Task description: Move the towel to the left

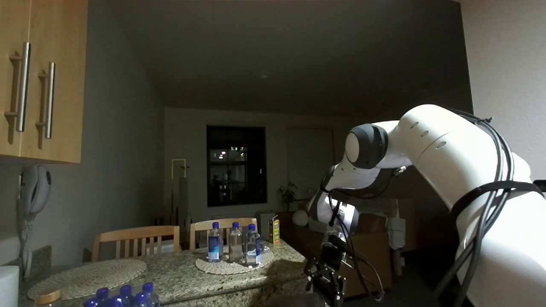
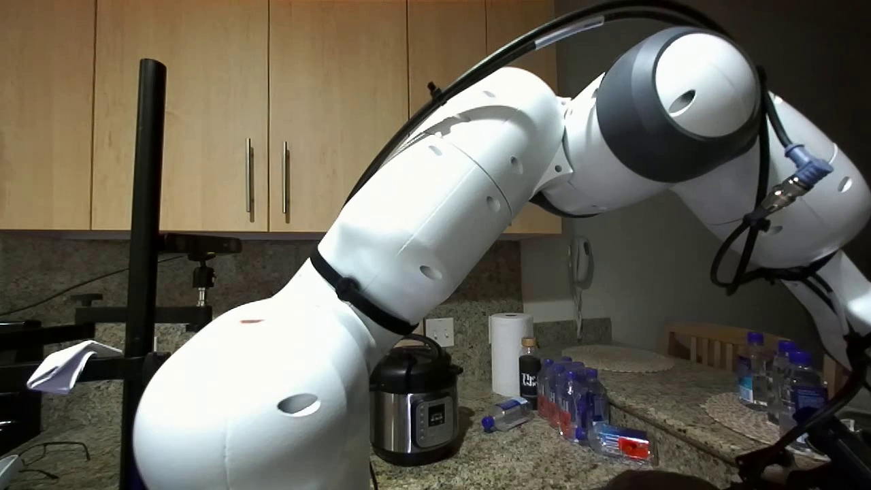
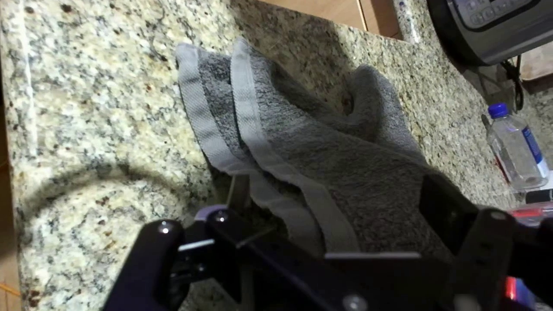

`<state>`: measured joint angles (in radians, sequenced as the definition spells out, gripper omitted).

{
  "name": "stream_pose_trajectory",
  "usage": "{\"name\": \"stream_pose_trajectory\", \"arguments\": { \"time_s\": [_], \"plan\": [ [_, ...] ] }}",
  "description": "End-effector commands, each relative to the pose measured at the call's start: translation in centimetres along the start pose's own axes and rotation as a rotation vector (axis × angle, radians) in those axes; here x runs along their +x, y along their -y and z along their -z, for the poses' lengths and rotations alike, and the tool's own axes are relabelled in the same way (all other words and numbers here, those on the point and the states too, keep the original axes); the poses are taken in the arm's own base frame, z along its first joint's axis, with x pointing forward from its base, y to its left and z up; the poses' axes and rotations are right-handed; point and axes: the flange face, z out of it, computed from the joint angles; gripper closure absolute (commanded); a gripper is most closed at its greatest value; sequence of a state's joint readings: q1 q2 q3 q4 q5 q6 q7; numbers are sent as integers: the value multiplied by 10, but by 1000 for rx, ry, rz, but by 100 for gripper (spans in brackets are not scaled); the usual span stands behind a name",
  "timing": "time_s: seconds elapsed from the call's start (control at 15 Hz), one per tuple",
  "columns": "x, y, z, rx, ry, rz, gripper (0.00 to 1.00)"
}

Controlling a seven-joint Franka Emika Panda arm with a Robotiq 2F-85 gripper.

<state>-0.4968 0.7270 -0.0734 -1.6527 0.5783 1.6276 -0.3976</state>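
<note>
Grey cloth with a fuzzy surface forms the towel (image 3: 345, 160), which lies on the speckled granite counter (image 3: 108, 99) in the wrist view. Two paler bands run side by side along one edge of it, and at the far side a part of the cloth rises in a rounded fold. Above the towel is the gripper (image 3: 339, 196), and its jaws are spread widely apart. One finger (image 3: 239, 192) is at the banded edge, and the other finger (image 3: 440, 207) is over the plain part, so that in this view the cloth fills much of the space between them. Whether the fingertips touch it, I cannot tell.

Toward the right side of the same view lies a clear bottle (image 3: 516, 149) with a blue cap, well apart from the towel. Beyond it, in the corner, one sees part of the cooker (image 3: 497, 30).

White and jointed, the arm (image 2: 422, 211) is large in both exterior views; it goes up, bends, and comes down again toward the gripper. In an exterior view, three bottles (image 1: 235, 245) stand upright on a round woven mat (image 1: 222, 267), with a yellow box (image 1: 274, 230) near them. Two wooden chairs (image 1: 136, 233) are behind the counter. In an exterior view, more bottles (image 2: 565, 398) stand close together, and a white paper roll (image 2: 510, 354) and a dark bottle (image 2: 529, 374) are just behind them.
</note>
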Motion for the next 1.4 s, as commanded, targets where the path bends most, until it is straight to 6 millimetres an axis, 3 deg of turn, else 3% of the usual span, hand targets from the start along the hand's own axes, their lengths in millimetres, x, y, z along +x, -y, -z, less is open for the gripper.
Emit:
{"name": "stream_pose_trajectory", "arguments": {
  "time_s": [0.0, 0.27, 0.67, 1.0, 1.07, 1.13, 1.33],
  "plan": [
    [-1, -1, 4, 72, -71, 4, 0],
    [5, 1, 4, 82, -182, 9, 0],
    [3, -5, -13, 96, -172, 4, 0],
    [2, -3, -11, 126, -172, -9, 0],
    [3, -2, -10, 134, -178, -6, 25],
    [2, 0, -9, 144, -179, -3, 26],
    [2, 2, -8, 158, -179, -3, 47]
  ]
}}
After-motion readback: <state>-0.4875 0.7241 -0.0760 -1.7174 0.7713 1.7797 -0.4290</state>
